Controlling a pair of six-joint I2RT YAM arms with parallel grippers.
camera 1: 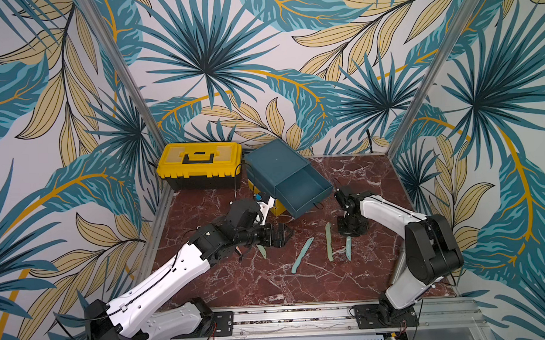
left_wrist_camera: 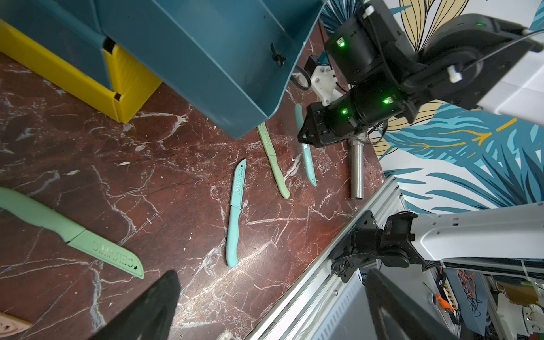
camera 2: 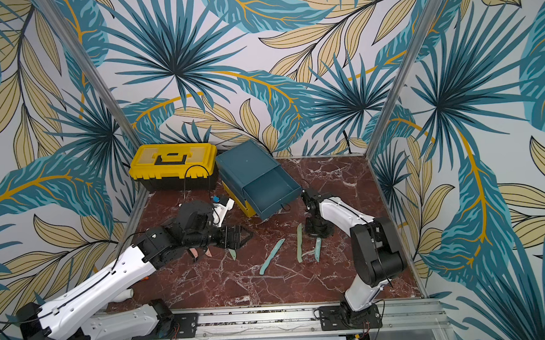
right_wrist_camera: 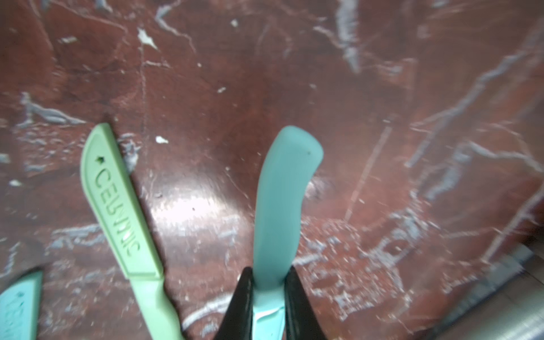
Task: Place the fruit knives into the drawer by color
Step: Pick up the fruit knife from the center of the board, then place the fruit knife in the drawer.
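Pinching the blue knife (right_wrist_camera: pixel 282 206) where handle meets blade, my right claw (right_wrist_camera: pixel 269 282) grips light, stiff, slippery plastic, I think. It sits near the open drawer (camera 1: pixel 310 204). My left claw (camera 1: pixel 283 235) is spread, empty.

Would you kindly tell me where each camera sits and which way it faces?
Top views: high above the front rail, looking down and back at the table, drawer and toolbox; left arm and right arm show.
Left wrist: on the left arm, facing across the table toward the right end effector; own open fingers show.
Right wrist: on the right arm, facing down at the table; own fingers closed on a blue knife.
Shared: both wrist views show that blue knife and the green knife beside it.
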